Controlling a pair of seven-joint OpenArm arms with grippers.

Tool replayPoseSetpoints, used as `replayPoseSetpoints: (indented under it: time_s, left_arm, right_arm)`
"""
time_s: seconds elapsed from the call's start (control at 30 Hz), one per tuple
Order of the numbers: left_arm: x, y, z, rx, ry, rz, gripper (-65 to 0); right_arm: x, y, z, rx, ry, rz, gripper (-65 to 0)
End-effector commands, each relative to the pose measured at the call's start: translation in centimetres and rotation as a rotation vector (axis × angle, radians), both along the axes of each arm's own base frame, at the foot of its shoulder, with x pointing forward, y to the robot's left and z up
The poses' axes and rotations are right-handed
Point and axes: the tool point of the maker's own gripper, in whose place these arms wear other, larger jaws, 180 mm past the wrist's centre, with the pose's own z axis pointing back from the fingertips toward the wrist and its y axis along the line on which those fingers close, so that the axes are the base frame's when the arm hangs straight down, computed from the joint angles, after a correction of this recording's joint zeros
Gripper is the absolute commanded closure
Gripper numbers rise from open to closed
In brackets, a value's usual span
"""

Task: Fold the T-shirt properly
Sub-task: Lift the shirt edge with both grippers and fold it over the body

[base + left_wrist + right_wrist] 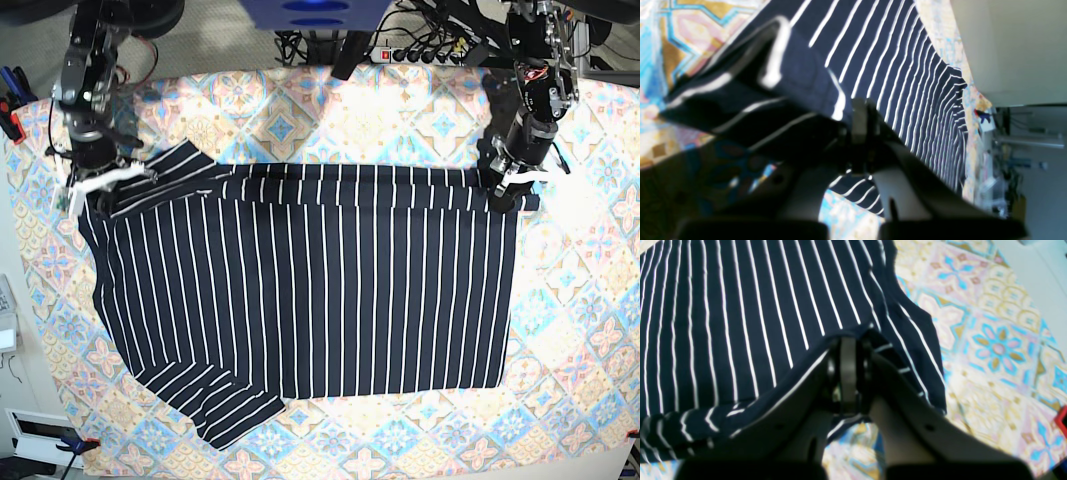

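Observation:
The dark navy T-shirt (300, 300) with thin white pinstripes lies spread across the patterned tablecloth (300, 110), its far edge turned over in a narrow band. My left gripper (508, 198) is at the shirt's far right corner. In the left wrist view it (860, 133) is shut on a bunched fold of the shirt (893, 66). My right gripper (90, 188) is at the far left corner by a sleeve. In the right wrist view it (848, 380) is shut on the shirt's shoulder (723, 323). A second sleeve (230, 410) lies at the near left.
The tablecloth extends beyond the shirt on every side. A power strip with cables (420, 50) lies behind the table. Red-handled tools (10, 115) sit at the far left edge. A red object (1062, 420) shows at the right of the right wrist view.

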Motion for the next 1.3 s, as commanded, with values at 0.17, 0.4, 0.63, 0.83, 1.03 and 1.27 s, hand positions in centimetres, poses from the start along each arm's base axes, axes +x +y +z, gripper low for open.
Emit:
replayPoseSetpoints:
  time_s: [0.17,0.4,0.63,0.83,1.03,1.27]
  left_arm:
    - [2.8,0.9,1.1,0.035,-0.055,0.006,0.0]
    - [5.1,1.6,-0.1,0.048,-0.039,0.024,0.0]
    - [6.6,2.0,-1.6,0.064,-0.005,0.03,0.0]
    - [7.0,2.0,-2.2,0.05,0.008,0.037,0.0]
    - [7.5,2.0,-1.9,0.05,-0.002,0.036,0.0]
    - [6.8,2.1,-3.5,0.037,0.043,0.045,-2.8]
  right_arm:
    - [3.0,-1.0,0.9,-0.003,-0.049,-0.016,0.0]
    - [5.0,-2.0,-1.9,0.042,-0.009,-0.059,0.0]
    - [7.9,-2.5,-2.5,0.08,-0.014,-0.085,0.0]
    - [11.2,-0.7,-2.6,0.11,-0.02,-0.027,-0.1]
    - [12.3,0.8,-4.3,0.136,-0.015,0.051,-0.3]
    - [12.3,0.5,-4.1,0.081,-0.036,0.064,-12.0]
